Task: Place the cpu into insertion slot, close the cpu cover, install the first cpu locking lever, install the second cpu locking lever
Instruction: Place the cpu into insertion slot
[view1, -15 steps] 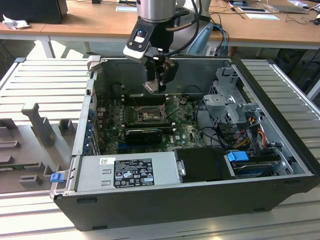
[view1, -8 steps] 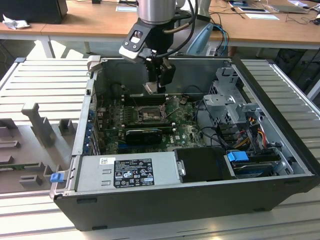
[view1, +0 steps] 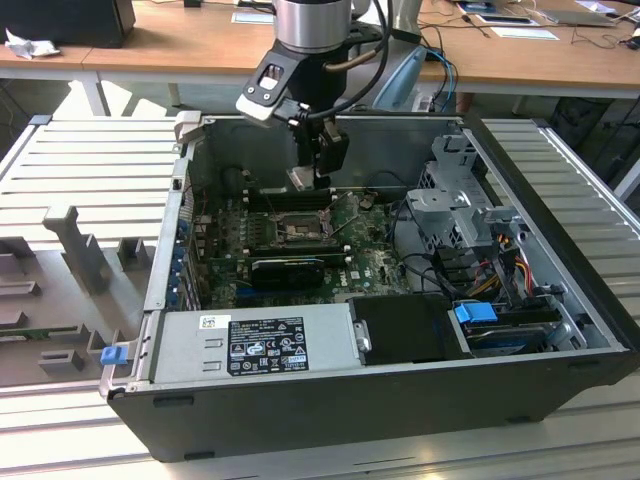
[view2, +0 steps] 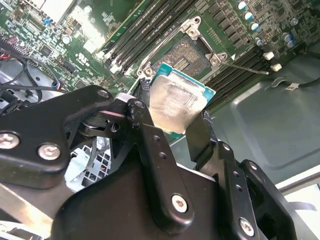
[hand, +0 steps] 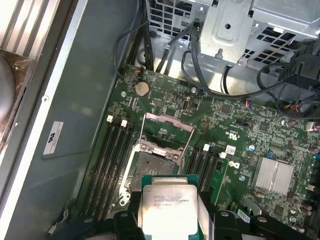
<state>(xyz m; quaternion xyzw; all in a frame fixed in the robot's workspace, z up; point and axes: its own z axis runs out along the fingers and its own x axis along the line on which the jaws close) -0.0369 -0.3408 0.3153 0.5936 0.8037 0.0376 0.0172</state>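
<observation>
Jaws: clenched on the cpu (view2: 177, 102) by two opposite edges, its silvery face showing in both wrist views. Step in hand, by judgement: placing the cpu, which hangs above and apart from the open insertion slot (hand: 156, 167), whose cpu cover (hand: 169, 121) stands swung up at one edge, on the green board (hand: 240, 130). Seating appears to call for squaring the chip with the socket rim before any release.

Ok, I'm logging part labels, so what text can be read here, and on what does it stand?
power supply label: print too small to read.
cpu face, held in the gripper: marking too blurred to read.
case wall sticker: unreadable.
Nothing can be quoted.
</observation>
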